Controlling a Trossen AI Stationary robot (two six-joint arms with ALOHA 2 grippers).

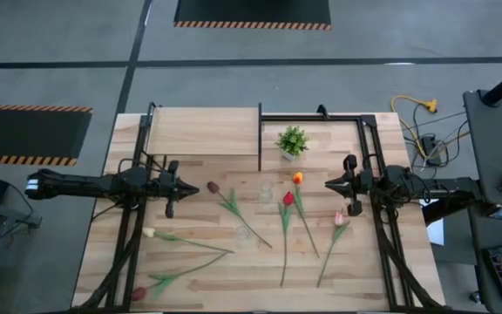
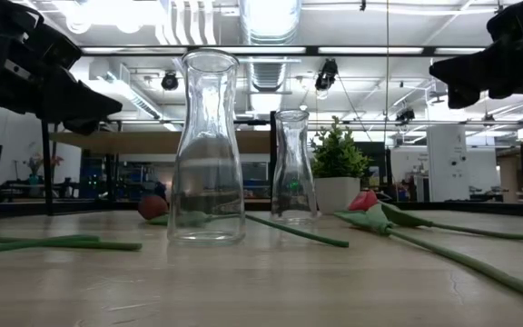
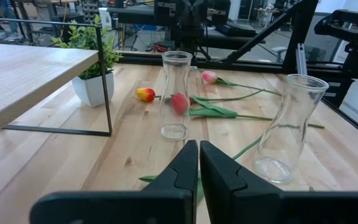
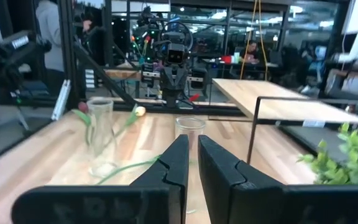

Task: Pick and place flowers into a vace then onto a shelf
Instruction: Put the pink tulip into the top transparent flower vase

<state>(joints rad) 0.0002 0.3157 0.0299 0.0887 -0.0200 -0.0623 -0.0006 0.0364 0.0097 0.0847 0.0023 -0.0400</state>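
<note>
Several tulips lie flat on the table. A dark red one (image 1: 213, 187) lies just ahead of my left gripper (image 1: 187, 186). An orange-yellow one (image 1: 297, 178), a red one (image 1: 288, 199) and a pink one (image 1: 339, 218) lie near my right gripper (image 1: 328, 183). A cream one (image 1: 149, 232) and another dark red one (image 1: 138, 293) lie near the left near corner. Two clear glass vases stand upright mid-table, one farther (image 1: 266, 190) and one nearer (image 1: 245, 235). The shelf (image 1: 203, 131) stands at the far left. Both grippers hover above the table, shut on nothing (image 3: 199, 152) (image 4: 192, 149).
A small potted plant (image 1: 292, 140) stands by the shelf's right end, at the far edge. Black frame rails (image 1: 377, 174) run along the table's sides under both arms. Bare wood (image 1: 364, 270) shows toward the near right corner.
</note>
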